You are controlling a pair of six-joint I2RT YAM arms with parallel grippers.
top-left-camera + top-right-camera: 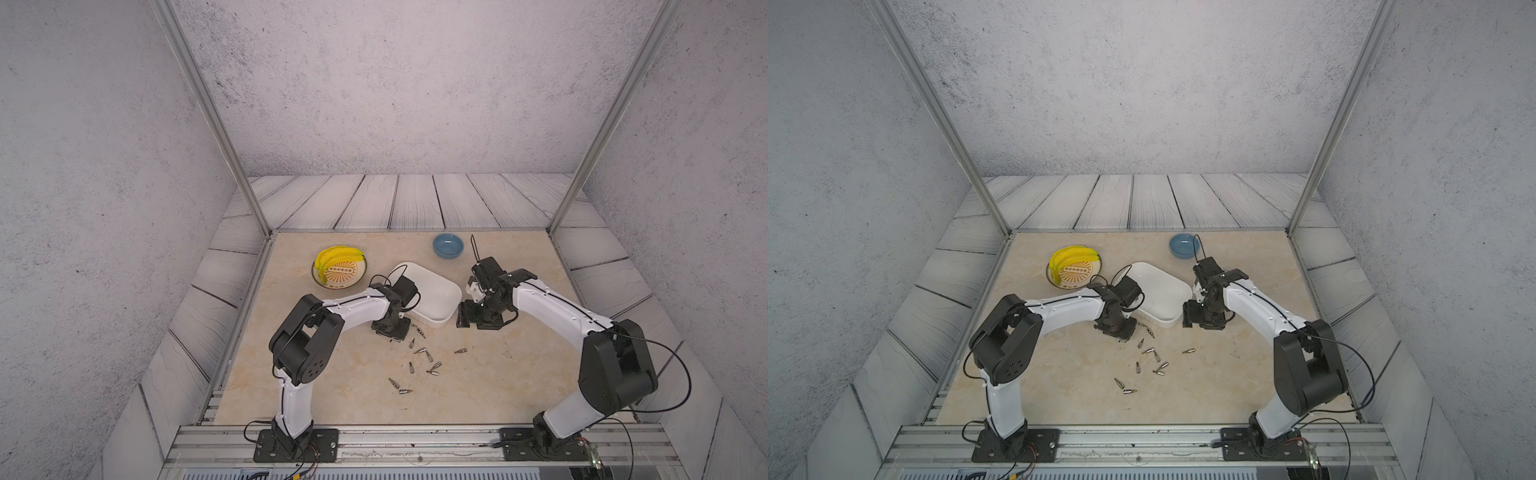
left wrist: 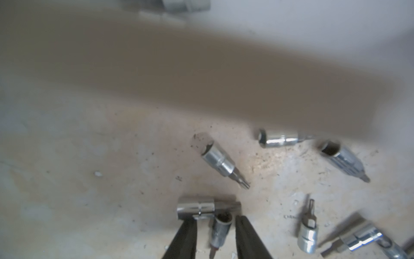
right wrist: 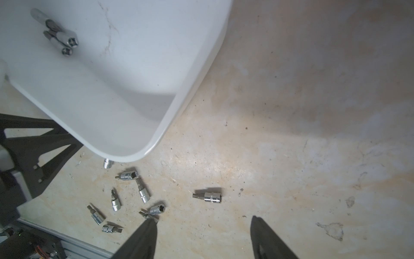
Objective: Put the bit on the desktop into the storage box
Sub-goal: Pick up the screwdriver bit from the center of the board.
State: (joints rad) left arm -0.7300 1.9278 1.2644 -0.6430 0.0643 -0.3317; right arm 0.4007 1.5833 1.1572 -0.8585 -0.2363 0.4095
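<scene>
The beige marbled desktop [image 1: 519, 374] spreads beneath both grippers. The white storage box [image 1: 432, 291] sits between them, its near side just beyond the left gripper [image 1: 390, 332] and one corner just beside the right gripper [image 1: 465, 318]. Further past the left gripper stands a patterned bowl [image 1: 353, 278] holding yellow bananas [image 1: 332, 255]. Past the right gripper is a small blue bowl [image 1: 448, 245].

The left gripper is down at the desktop, jaws partly apart and straddling one bit [image 2: 220, 233] that lies lengthwise between the fingers [image 2: 186, 235]. A sliver of gap shows on one side, so it isn't clamped. A second bit [image 2: 197, 208] lies crosswise right at the fingertips.

The right gripper [image 3: 202, 219] hangs wide open and empty, with a lone bit [image 3: 208, 195] just ahead of it. The other loose bits [image 1: 424, 351] are scattered on the desktop between the two grippers, and a few bits [image 3: 60, 38] lie inside the box.
</scene>
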